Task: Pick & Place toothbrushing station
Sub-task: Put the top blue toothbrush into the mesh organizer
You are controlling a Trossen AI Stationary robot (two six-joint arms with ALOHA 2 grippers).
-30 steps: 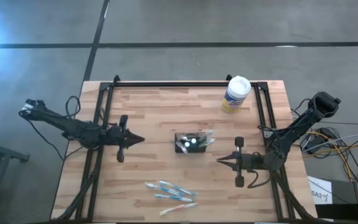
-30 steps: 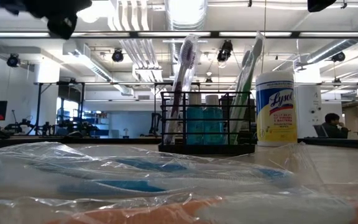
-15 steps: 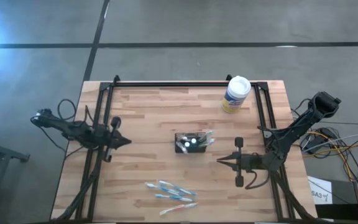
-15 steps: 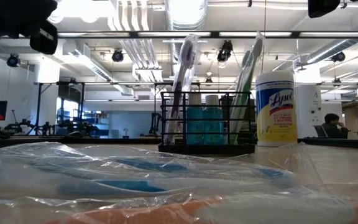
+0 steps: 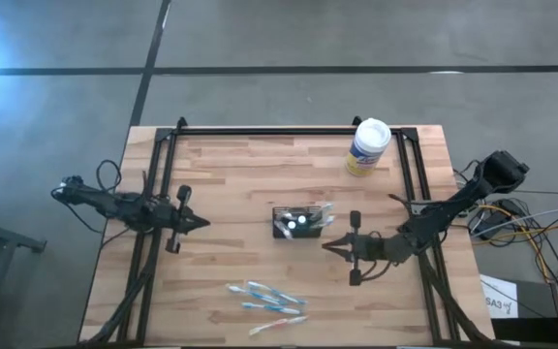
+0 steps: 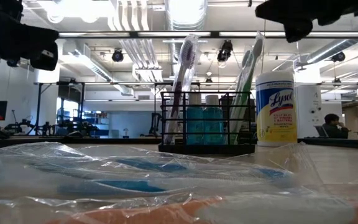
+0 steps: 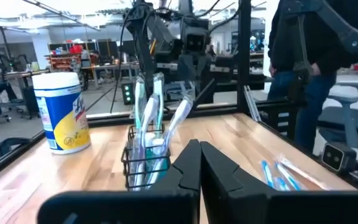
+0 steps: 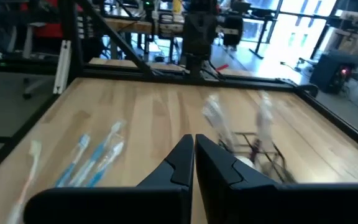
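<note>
Toothbrushing station [image 5: 300,222] sits between left gripper [image 5: 202,224] and right gripper [image 5: 325,245].

wipes canister [image 5: 368,146]: table's far right | wrapped toothbrushes [image 5: 267,306]: near edge | person [image 6: 331,124]: background

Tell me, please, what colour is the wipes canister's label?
Yellow and white on the Lysol canister, clearest in the low view.

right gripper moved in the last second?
Yes. The right gripper has shifted toward the toothbrushing station, which stayed put; its fingers are shut.
</note>
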